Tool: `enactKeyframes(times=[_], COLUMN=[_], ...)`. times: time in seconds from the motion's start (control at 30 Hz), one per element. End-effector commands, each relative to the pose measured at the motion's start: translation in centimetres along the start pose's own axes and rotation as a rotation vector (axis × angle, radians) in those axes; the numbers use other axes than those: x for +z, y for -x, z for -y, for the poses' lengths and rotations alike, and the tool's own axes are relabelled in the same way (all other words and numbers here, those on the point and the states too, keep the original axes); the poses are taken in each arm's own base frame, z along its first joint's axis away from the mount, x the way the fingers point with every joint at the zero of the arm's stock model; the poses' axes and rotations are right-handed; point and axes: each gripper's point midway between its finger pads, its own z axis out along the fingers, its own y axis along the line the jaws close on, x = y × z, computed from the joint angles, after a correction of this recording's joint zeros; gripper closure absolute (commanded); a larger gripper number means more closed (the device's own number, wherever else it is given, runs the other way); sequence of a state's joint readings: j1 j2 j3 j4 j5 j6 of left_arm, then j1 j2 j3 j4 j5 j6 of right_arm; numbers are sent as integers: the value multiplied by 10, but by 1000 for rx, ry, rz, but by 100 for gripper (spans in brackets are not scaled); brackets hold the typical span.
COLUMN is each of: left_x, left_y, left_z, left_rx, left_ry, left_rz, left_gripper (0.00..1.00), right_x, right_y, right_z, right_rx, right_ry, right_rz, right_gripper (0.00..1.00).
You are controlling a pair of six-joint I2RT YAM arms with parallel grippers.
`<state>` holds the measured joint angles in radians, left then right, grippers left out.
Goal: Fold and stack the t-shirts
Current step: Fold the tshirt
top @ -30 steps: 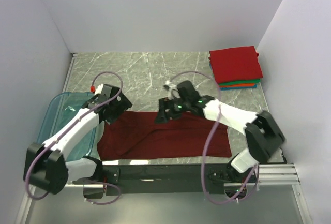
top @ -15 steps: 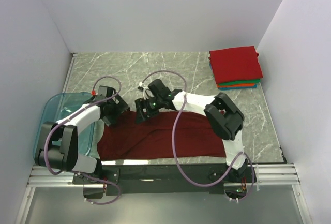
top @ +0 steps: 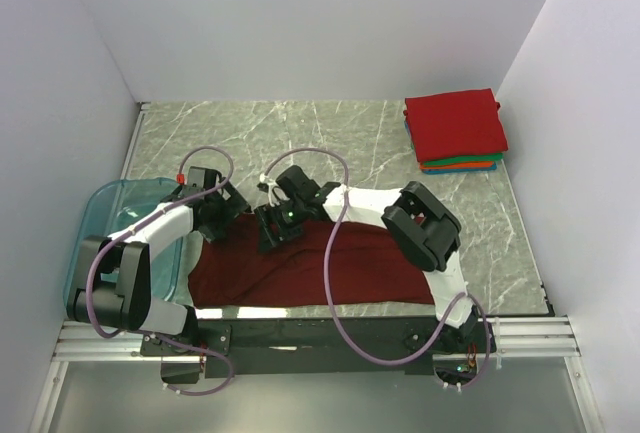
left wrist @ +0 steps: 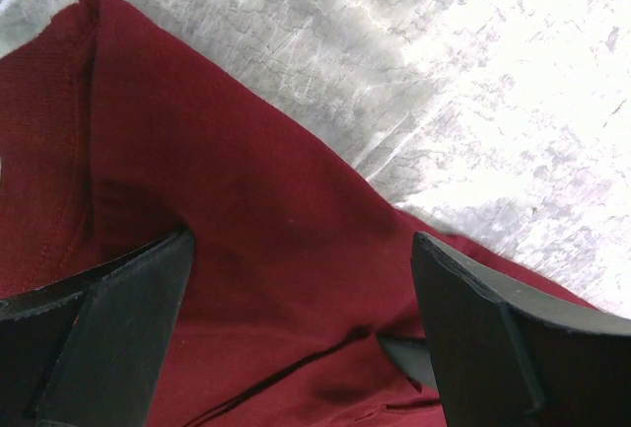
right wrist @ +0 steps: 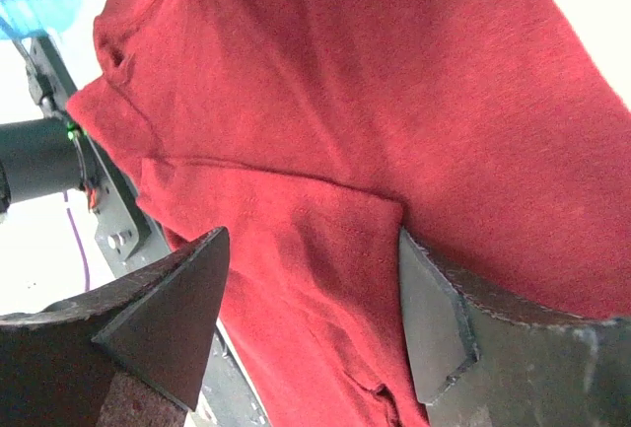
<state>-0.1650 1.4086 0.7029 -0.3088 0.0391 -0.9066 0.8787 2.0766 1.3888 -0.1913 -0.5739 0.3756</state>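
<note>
Tools over the cloth, as you see them from above and from each wrist. Your left tool has its jaws spread wide. Both of its black fingers are set down on the dark maroon cloth t-shirt, near the shirt's far left corner. There a seamed edge meets the grey marble-patterned counter, and the cloth lies flat in the gap between the jaws.

Your right tool also has its jaws apart, and it sits on the same shirt just beside the left tool, along the far edge. A fold line in the cloth runs up to one of its fingers.

The maroon shirt is spread over the near part of the counter, its long side running left to right. A translucent teal plastic bin sits at the near left, beside the shirt's left end. A stack of folded cloth t-shirts rests in the far right corner, well apart from the maroon shirt. Its top layer is bright red, with green, orange and blue layers showing beneath.
</note>
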Motion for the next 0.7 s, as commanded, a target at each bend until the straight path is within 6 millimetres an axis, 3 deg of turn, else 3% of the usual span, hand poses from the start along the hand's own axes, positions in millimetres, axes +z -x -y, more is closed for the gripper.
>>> enactKeyframes(times=[0.0, 0.07, 0.27, 0.43, 0.63, 0.67], left_x=[8, 8, 5, 2, 0, 0], left_y=[-14, -14, -12, -10, -10, -10], left_z=[-24, -25, -25, -24, -24, -24], left_rx=[8, 7, 6, 7, 10, 10], left_ry=[67, 71, 78, 79, 84, 83], left_rz=[-34, -34, -23, -17, -21, -20], left_gripper=[1, 0, 0, 0, 1, 0], right_x=[-9, -13, -15, -17, -33, -34], right_y=[-8, -11, -23, -36, -66, -81], right_z=[-23, -30, -28, -28, -39, -35], right_rx=[-60, -76, -87, -87, -122, -115], right_ry=[45, 59, 34, 34, 69, 62], right_rz=[5, 5, -6, -24, -51, -76], right_gripper=[27, 30, 44, 48, 48, 48])
